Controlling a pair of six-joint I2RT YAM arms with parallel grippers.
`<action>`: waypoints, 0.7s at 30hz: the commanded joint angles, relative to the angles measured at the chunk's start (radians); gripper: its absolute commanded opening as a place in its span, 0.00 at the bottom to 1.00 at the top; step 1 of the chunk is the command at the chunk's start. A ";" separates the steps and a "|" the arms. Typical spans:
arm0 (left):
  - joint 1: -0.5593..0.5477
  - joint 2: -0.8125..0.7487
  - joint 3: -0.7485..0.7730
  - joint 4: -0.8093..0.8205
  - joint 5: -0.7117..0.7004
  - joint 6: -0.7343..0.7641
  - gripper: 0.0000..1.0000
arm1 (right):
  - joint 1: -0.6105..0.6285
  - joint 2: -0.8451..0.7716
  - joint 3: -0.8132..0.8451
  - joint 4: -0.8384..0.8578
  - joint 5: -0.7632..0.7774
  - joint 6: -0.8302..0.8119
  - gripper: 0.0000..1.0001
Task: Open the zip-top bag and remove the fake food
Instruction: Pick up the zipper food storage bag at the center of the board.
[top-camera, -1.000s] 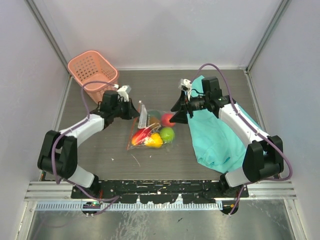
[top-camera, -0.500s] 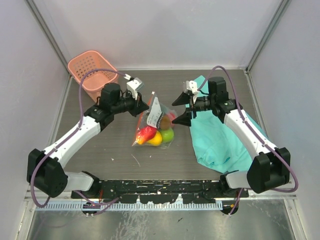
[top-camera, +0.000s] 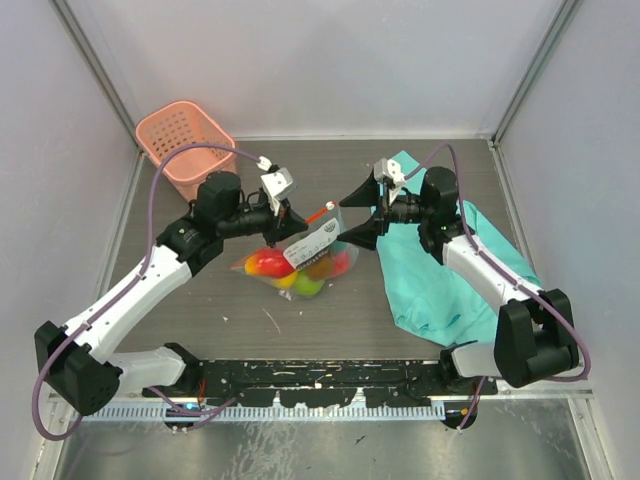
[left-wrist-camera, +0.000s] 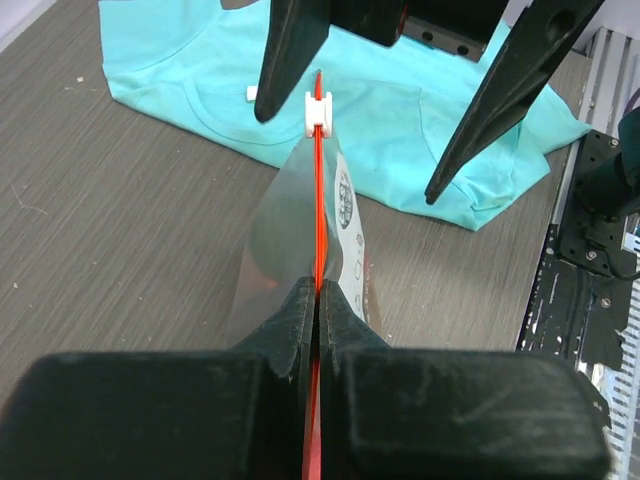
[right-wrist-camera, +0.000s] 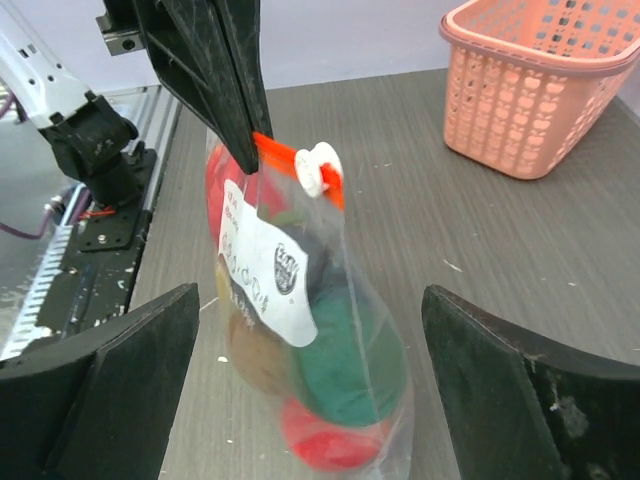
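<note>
The clear zip-top bag (top-camera: 300, 262) hangs above the table, held by its red-orange zip strip (left-wrist-camera: 319, 190). My left gripper (top-camera: 283, 222) is shut on that strip, and the bag shows in the left wrist view (left-wrist-camera: 290, 230). The white slider (right-wrist-camera: 322, 168) sits at the strip's far end, also in the left wrist view (left-wrist-camera: 317, 110). The fake food (right-wrist-camera: 345, 370), red, green, yellow and dark pieces, fills the bag below a whitish label (right-wrist-camera: 265, 265). My right gripper (top-camera: 352, 213) is wide open, facing the slider end, with its fingers (right-wrist-camera: 505, 380) either side of the bag and not touching it.
A pink basket (top-camera: 185, 145) stands at the back left, also in the right wrist view (right-wrist-camera: 545, 80). A teal cloth (top-camera: 440, 270) lies under my right arm. Grey walls close in the wooden table (top-camera: 200, 320) on three sides.
My left gripper has lifted the bag off the table by its strip and swung it right. My right gripper has opened wider and moved toward the slider end.
</note>
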 joint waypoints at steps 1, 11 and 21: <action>-0.015 -0.041 0.015 0.052 0.031 0.005 0.00 | 0.040 -0.015 -0.096 0.426 -0.039 0.251 0.96; -0.026 -0.064 -0.044 0.104 0.046 -0.032 0.00 | 0.107 0.014 -0.126 0.453 0.025 0.263 0.90; -0.026 -0.093 -0.103 0.171 0.069 -0.081 0.00 | 0.120 0.038 -0.137 0.460 0.040 0.273 0.65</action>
